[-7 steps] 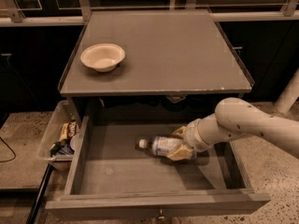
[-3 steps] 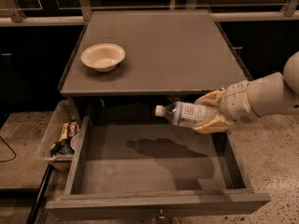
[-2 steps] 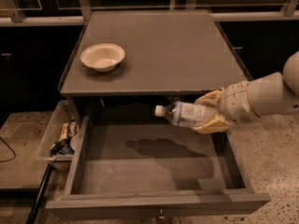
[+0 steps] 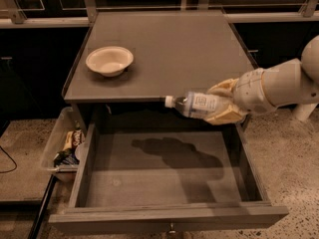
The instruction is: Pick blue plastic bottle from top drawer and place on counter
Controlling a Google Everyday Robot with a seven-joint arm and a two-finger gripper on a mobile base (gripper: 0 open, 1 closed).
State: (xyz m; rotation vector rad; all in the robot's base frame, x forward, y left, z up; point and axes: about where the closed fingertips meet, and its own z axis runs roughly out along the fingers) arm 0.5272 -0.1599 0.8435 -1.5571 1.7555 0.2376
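Blue plastic bottle [image 4: 197,104] lies sideways in your gripper [image 4: 222,103], fingers [image 4: 227,117] closed round its body, just off the table's [image 4: 174,44] front edge, high enough to clear the open top drawer [image 4: 149,183] beneath the table. Table top is matte grey, with a white bowl [image 4: 109,60] on it, well apart from the bottle; speckled floor [image 4: 294,173] lies around it.

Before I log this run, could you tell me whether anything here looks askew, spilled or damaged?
Nothing stands out. The claw holds the blue plastic bottle sideways, cap on, above the open top drawer, in front of the counter; the white bowl sits upright, nothing spilled.
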